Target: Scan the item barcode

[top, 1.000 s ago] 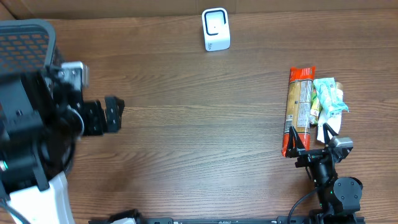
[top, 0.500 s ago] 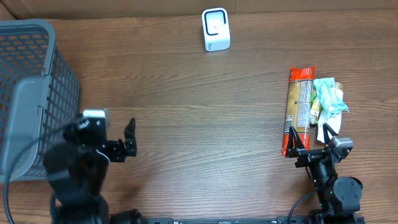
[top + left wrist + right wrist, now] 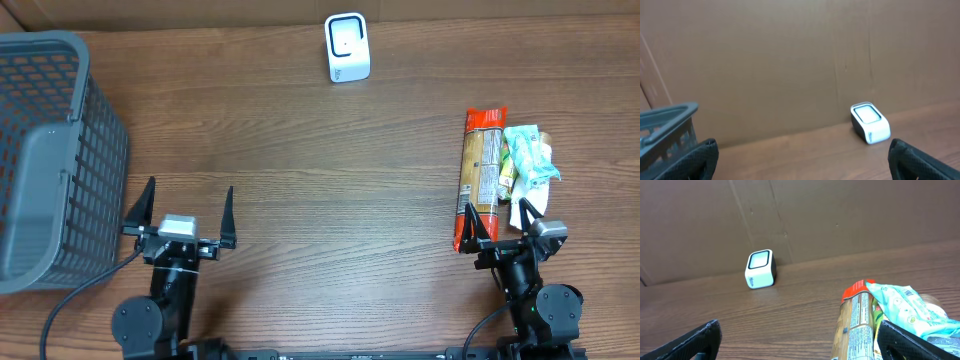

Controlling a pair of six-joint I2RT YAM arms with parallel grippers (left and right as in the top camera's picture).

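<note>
Left fingers (image 3: 228, 215) and right fingers (image 3: 468, 225) gape empty; left arm (image 3: 170, 285) has drawn back beside the basket (image 3: 100, 150).

From my overhead view, the basket (image 3: 60, 150) sits at the left edge of the bench (image 3: 320, 180), reaching back to its far corner. The scanner (image 3: 347, 47) stands at the far edge near the middle, just before the back wall (image 3: 790, 60). Well over to the right, a long pack (image 3: 480, 175) lies lengthwise, pointing away from me, with a smaller packet (image 3: 528, 160) touching its right side and partly overlapping its far end. Something may lie under that packet, but I can't tell. My left end effector (image 3: 190, 186) is at the near edge, just right of the basket. My right end effector (image 3: 497, 212) is at the near end of the long pack.
</note>
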